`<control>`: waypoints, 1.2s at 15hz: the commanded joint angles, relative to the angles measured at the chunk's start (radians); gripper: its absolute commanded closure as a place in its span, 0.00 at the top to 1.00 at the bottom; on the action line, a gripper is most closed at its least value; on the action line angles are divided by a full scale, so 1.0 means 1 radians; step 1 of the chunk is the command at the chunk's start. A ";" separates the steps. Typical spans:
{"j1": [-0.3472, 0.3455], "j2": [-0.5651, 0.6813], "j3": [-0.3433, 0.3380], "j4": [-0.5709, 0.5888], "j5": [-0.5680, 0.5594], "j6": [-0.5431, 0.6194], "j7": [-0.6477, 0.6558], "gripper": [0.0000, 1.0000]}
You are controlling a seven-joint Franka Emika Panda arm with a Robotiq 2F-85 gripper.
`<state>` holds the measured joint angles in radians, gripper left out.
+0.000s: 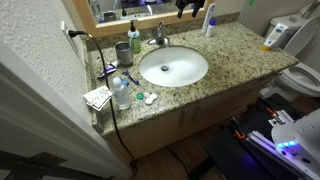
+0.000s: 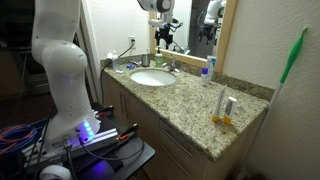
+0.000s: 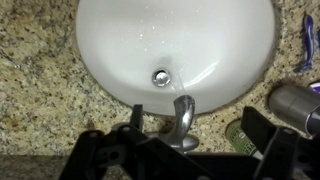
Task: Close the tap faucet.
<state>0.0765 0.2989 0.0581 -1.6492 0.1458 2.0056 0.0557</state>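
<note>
The small silvery tap faucet (image 3: 183, 118) stands at the back rim of the white oval basin (image 3: 110, 40), with its short curved spout pointing over the bowl. It also shows in both exterior views (image 1: 160, 40) (image 2: 172, 66). My gripper (image 3: 196, 120) is open, and in the wrist view its two black fingers lie either side of the faucet without touching it. In both exterior views the gripper (image 1: 188, 6) (image 2: 165, 32) hangs above the faucet, in front of the mirror. Water is running.
A green soap dispenser (image 3: 240, 135) (image 1: 135, 40) and a grey cup (image 3: 296, 105) (image 1: 122, 52) stand close beside the faucet. A water bottle (image 1: 120, 92) and small toiletries lie at the granite counter's end. A white bottle (image 1: 209, 22) stands by the mirror. A toilet (image 1: 300, 78) is beside the vanity.
</note>
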 commanded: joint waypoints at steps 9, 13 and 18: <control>0.017 0.228 0.001 0.223 -0.024 0.061 0.081 1.00; 0.037 0.354 -0.009 0.370 -0.047 0.107 0.116 1.00; 0.040 0.385 -0.001 0.405 -0.036 0.113 0.123 1.00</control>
<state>0.1165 0.6837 0.0576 -1.2473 0.1102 2.1230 0.1783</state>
